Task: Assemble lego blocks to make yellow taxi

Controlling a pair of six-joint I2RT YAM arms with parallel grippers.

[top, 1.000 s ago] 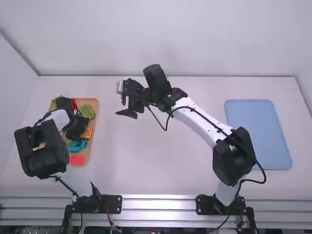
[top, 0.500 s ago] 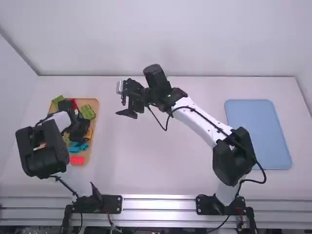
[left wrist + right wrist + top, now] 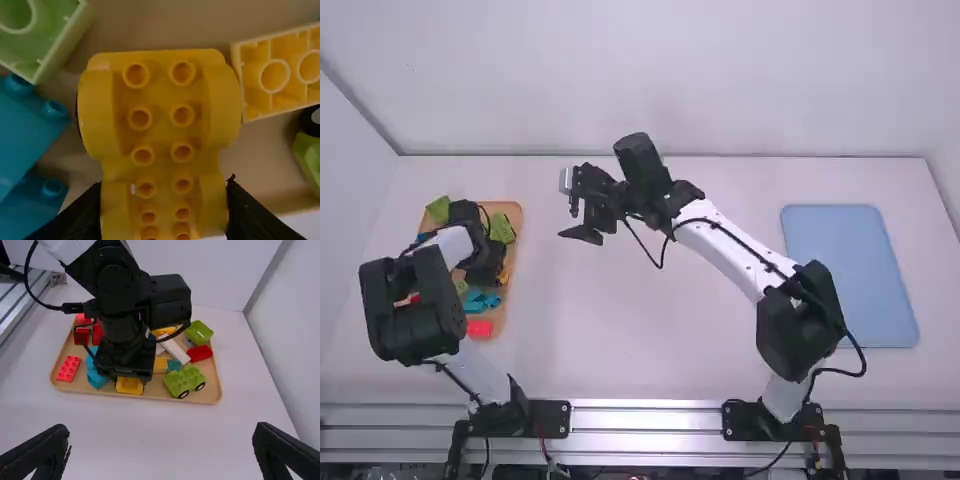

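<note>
At the wooden tray (image 3: 512, 325) on the far left, my left gripper (image 3: 485, 277) points down over the loose blocks. In the left wrist view, a yellow car body with wheel arches (image 3: 160, 125) sits between the fingers of my left gripper (image 3: 167, 205), which are shut on its sides. That yellow piece (image 3: 129, 386) is low by the tray's edge in the right wrist view. A green wheeled base (image 3: 185, 381) stands beside it on the tray. My right gripper (image 3: 582, 212) is held over the table right of the tray; open and holding nothing, the same gripper (image 3: 162, 445) spans bare table.
Red bricks (image 3: 69, 368), blue bricks (image 3: 95, 375), a white piece (image 3: 175, 350) and a green block (image 3: 199, 332) lie on the tray. Another yellow brick (image 3: 277, 72) lies beside the car body. A blue mat (image 3: 850, 275) is at the table's right.
The left arm has shifted slightly to the right over the tray, uncovering blue and red blocks on its left side. My right arm has stayed still.
</note>
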